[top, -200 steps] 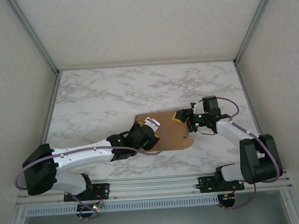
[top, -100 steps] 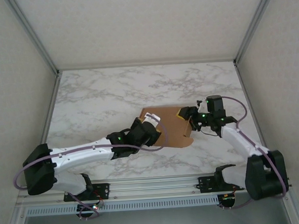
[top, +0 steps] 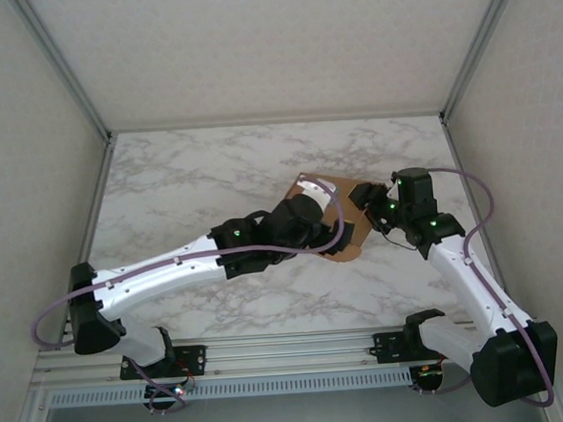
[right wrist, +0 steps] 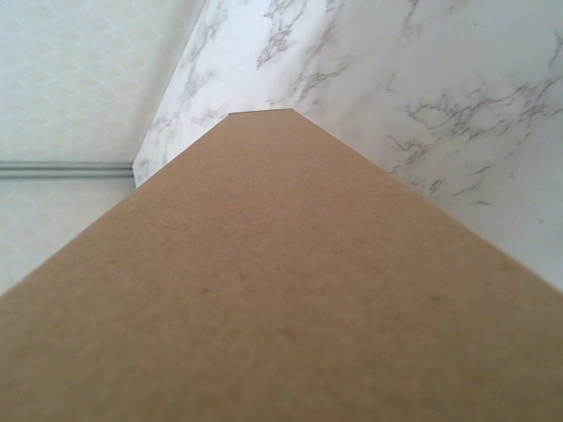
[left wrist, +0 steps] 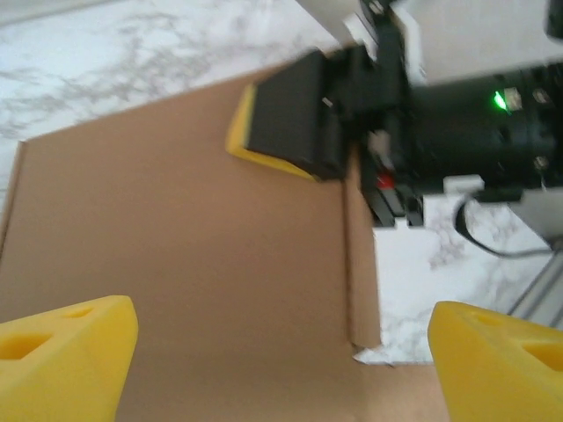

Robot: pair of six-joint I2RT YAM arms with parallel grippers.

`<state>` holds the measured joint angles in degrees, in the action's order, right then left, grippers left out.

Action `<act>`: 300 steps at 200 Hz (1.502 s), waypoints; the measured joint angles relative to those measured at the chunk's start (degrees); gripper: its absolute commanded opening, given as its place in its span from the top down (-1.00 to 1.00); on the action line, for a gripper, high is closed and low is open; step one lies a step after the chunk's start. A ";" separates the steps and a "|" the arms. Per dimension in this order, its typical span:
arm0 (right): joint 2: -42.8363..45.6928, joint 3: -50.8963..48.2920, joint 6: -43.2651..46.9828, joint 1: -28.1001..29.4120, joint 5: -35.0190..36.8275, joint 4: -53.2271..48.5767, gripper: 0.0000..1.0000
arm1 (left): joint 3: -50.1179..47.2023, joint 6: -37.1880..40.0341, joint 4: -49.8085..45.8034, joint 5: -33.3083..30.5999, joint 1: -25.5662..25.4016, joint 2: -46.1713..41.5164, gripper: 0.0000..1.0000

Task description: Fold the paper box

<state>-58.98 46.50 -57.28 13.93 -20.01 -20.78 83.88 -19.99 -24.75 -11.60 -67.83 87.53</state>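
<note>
Count, taken from all three views.

- Paper box (left wrist: 176, 264): one, brown cardboard.
- Robot arms: two, namely the left arm (top: 161, 276) and the right arm (top: 467, 267).
- Grippers: two, one per arm, namely the left gripper (left wrist: 281, 356) and the right gripper (top: 365, 198).
- Yellow fingertips (left wrist: 66, 352) on the left gripper: two.
- Purple cables: two, namely the left cable (top: 49, 316) and the right cable (top: 481, 194).
- Marble table (top: 212, 167): one.
- Green light (left wrist: 500, 99) in the left wrist view: one.
</note>
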 measured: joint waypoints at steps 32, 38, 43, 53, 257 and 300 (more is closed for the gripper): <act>-1.18 0.96 -0.28 0.00 0.92 -1.11 0.26 | 3.82 -0.55 -5.27 0.07 -3.74 4.87 -0.73; -1.46 1.20 -0.39 0.00 0.94 -1.20 0.26 | 4.13 -0.66 -6.03 0.04 -4.31 5.60 -0.73; -1.68 1.38 -0.42 0.00 0.94 -1.31 0.26 | 4.26 -0.70 -6.64 0.04 -4.70 6.10 -0.73; -2.01 1.62 -0.44 0.00 0.92 -1.33 0.26 | 4.52 -0.74 -8.00 0.04 -5.40 6.93 -0.73; -4.81 3.02 -2.34 0.00 -2.16 -1.09 0.26 | -2.40 -6.99 -3.02 14.12 0.98 -1.09 -0.45; -4.81 3.02 -2.56 0.00 -2.56 -0.92 0.26 | -3.34 -7.30 -2.43 15.45 0.98 0.37 -0.40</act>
<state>-63.79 49.52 -59.83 13.93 -22.57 -21.69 80.53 -27.29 -27.18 3.86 -66.85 87.90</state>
